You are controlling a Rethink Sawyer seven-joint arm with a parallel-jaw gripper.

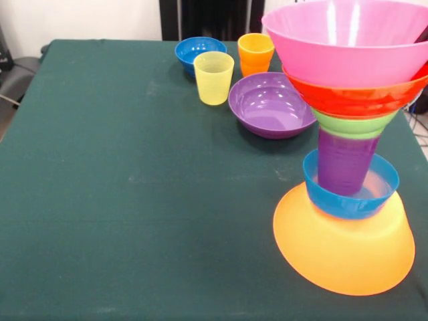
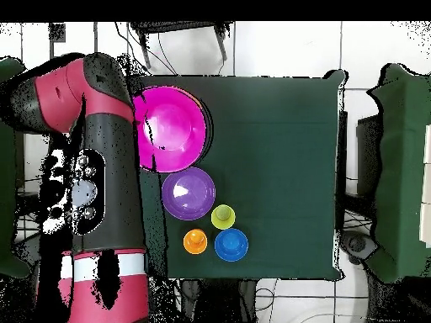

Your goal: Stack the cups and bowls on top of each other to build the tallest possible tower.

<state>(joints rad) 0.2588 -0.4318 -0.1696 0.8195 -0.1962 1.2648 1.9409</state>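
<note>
The tower stands at the table's right in the front view. An upturned yellow-orange bowl (image 1: 341, 247) is its base. Above it come a blue bowl (image 1: 351, 194), the purple cup (image 1: 344, 160), a green bowl (image 1: 354, 125), an orange-red bowl (image 1: 354, 99) and the big pink bowl (image 1: 348, 40) on top. From overhead only the pink bowl (image 2: 171, 128) shows. The purple bowl (image 1: 271, 103), yellow cup (image 1: 214, 77), orange cup (image 1: 255, 53) and dark blue bowl (image 1: 199, 50) stand loose on the table. A dark sliver of the gripper (image 1: 424, 37) shows beside the pink bowl's rim.
The red and black arm (image 2: 93, 168) stands along the table's left edge in the overhead view, next to the tower. The green table cloth (image 1: 134, 187) is bare to the left of the tower. A dark chair (image 1: 17, 73) stands off the table's left.
</note>
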